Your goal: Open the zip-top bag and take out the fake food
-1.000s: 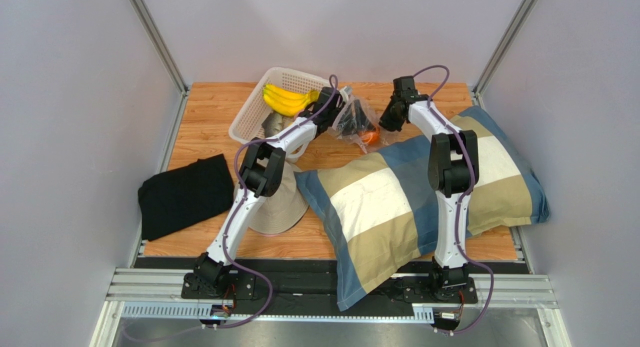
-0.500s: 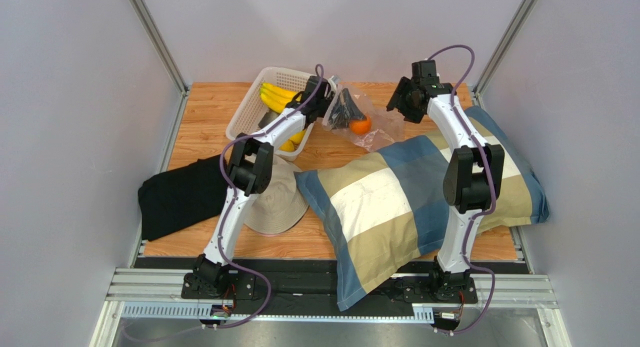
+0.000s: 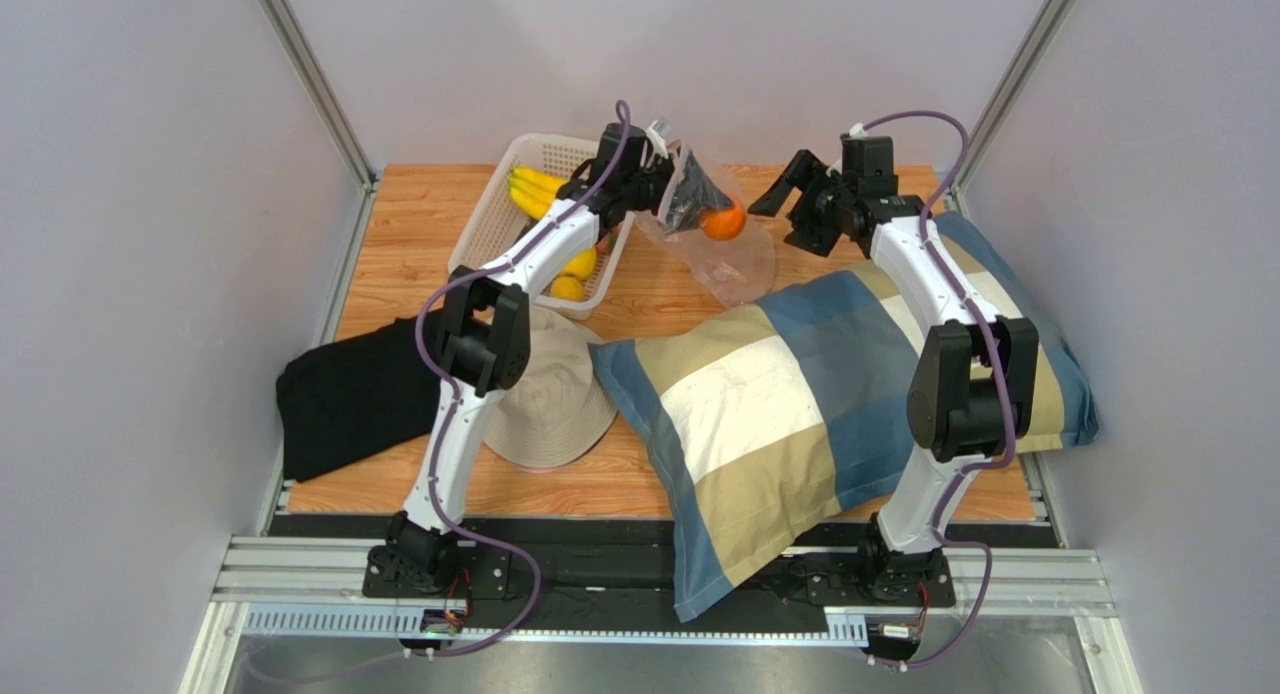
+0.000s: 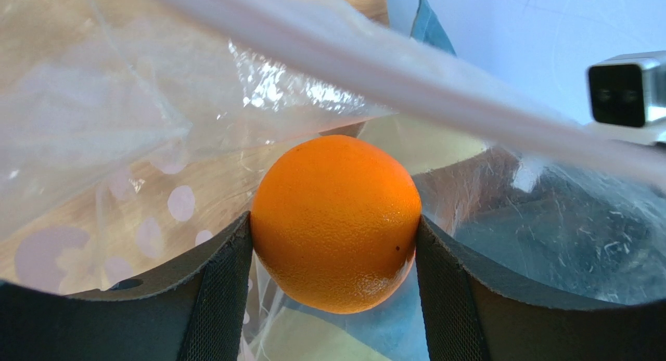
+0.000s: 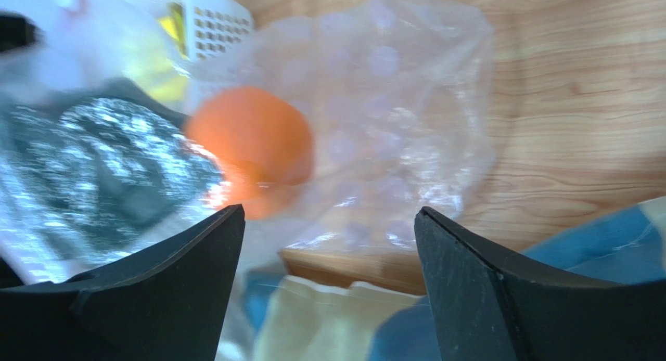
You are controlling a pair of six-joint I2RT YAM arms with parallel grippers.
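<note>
First, the left wrist view. The left gripper (image 4: 336, 256) stands wide, and the orange (image 4: 336, 220) sits wedged between its two fingers, touching both, so it is gripped. The fruit looks sharp and bare, with no film over it. The fingers are therefore probably inside the zip-top bag (image 4: 117, 88), though I cannot be sure. Clear crinkled plastic fills the left of this view. The bag's white zip strip (image 4: 406, 68) crosses the top as a blurred band close to the lens. Right of the orange lies a dark shape, the right gripper seen through the crinkled plastic.

Next, the right wrist view. The right gripper (image 5: 328, 259) is spread wide with nothing between its fingers. Beyond it is the bag, apart from the fingers. The orange shows through the plastic on the left and the left gripper's dark fingers lie further left, both blurred. The wooden table (image 5: 571, 103) lies behind on the right, and a corner of the white mesh basket (image 5: 219, 18) shows at top left.

Last, the top view. The left arm reaches to the far middle of the table and holds the orange just right of the basket, with the bag draped about it. The right gripper hovers just right of the bag, its fingers apart, beside the far edge of the striped pillow (image 3: 781, 409). In the basket, the banana bunch (image 3: 529, 192) lies at the far end and the yellow round fruits (image 3: 571, 285) at the near end. A tan hat (image 3: 556, 409) lies nearer, touching the pillow's left corner, and a black cloth (image 3: 368, 394) lies at the left.
</note>
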